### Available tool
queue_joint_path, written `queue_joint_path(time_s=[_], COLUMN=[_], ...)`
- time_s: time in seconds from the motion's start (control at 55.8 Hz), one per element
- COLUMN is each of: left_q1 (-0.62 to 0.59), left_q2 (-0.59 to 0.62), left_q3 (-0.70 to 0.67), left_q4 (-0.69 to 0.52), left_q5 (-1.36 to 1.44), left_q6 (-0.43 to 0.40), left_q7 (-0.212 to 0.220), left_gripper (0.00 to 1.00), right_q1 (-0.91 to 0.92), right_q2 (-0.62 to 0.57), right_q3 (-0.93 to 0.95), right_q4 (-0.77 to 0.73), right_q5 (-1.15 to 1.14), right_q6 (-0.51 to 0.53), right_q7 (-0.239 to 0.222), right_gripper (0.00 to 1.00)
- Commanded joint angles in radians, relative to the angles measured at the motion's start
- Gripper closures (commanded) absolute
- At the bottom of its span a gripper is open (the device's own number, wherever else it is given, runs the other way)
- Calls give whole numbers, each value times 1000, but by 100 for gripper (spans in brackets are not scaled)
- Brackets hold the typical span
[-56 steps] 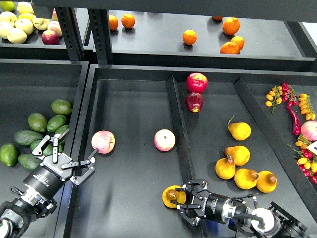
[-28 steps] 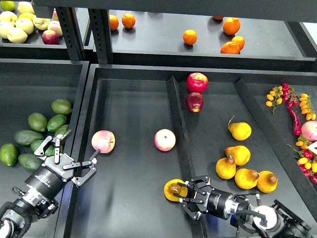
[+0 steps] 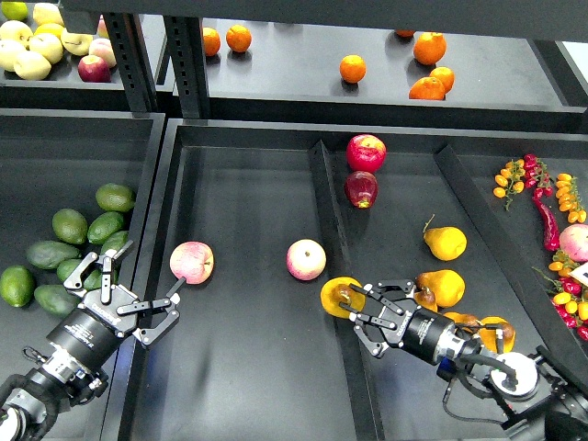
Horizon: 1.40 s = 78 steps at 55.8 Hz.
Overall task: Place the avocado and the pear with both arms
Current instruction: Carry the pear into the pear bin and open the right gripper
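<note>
A single view from the robot's own head, looking forward and steeply down onto black produce trays [image 3: 248, 367]. Both arms enter from the bottom edge, close to the camera. A shelf [image 3: 303, 87] of oranges and apples fills the top, farther away. No second view shares the scene.

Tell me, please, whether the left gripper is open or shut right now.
Open: the left gripper has its fingers spread apart with nothing between them, beside the avocados.
</note>
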Motion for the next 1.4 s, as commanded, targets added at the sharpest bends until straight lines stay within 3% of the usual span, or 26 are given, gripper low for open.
queue_joint_path(time_s=[0.0, 0.323, 0.951, 1.058, 1.148, 1.184, 1.381], left_q1=[1, 0, 1, 1, 1, 1, 1], left_q2=[0, 0, 0, 0, 0, 0, 0], left_q3=[2, 5, 13, 13, 13, 13, 13], left_q4=[0, 1, 2, 2, 2, 2, 1], left_q5=[0, 0, 0, 0, 0, 0, -1], left_q6=[0, 0, 0, 0, 0, 0, 0], left_q7=[0, 0, 0, 0, 0, 0, 0], left_gripper=[1, 1, 0, 0, 0, 0, 0], right_q1=[1, -111, -283, -283, -283, -281, -279], right_q2=[-47, -213, -231, -230, -226, -228, -231], right_q3=[2, 0, -7, 2, 5, 5, 33], right_q4=[5, 100, 22, 10, 11, 13, 27], right_q5=[32, 82, 67, 72, 75, 76, 84], right_q6=[0, 0, 0, 0, 0, 0, 0], right_q7=[0, 0, 0, 0, 0, 0, 0], right_gripper=[82, 82, 81, 68, 39, 32, 5])
